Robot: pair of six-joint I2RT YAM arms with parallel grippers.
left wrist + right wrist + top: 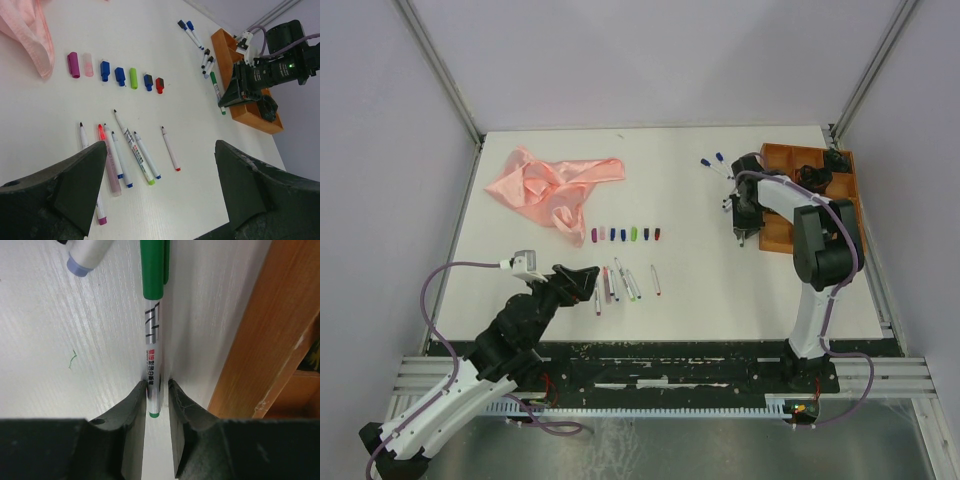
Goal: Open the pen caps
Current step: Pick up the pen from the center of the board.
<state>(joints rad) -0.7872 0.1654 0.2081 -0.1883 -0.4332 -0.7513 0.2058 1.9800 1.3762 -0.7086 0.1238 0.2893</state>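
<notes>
Left tool (161, 147) is wide open and empty, hovering over the uncapped pens (134, 150) at lower centre of its wrist view. Loose pen caps (120, 76) sit in a row above them on the surface (45, 115). Right tool (156, 386) is nearly closed, fingers straddling the tail of the green-capped pen (152, 335) lying beside the wooden tray (260, 340). Can't tell if it's actually clamped.

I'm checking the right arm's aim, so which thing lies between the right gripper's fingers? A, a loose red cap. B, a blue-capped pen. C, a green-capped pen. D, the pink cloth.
C: the right wrist view shows the green-capped pen with its tail end between the fingers of the right gripper, beside the wooden tray.
</notes>
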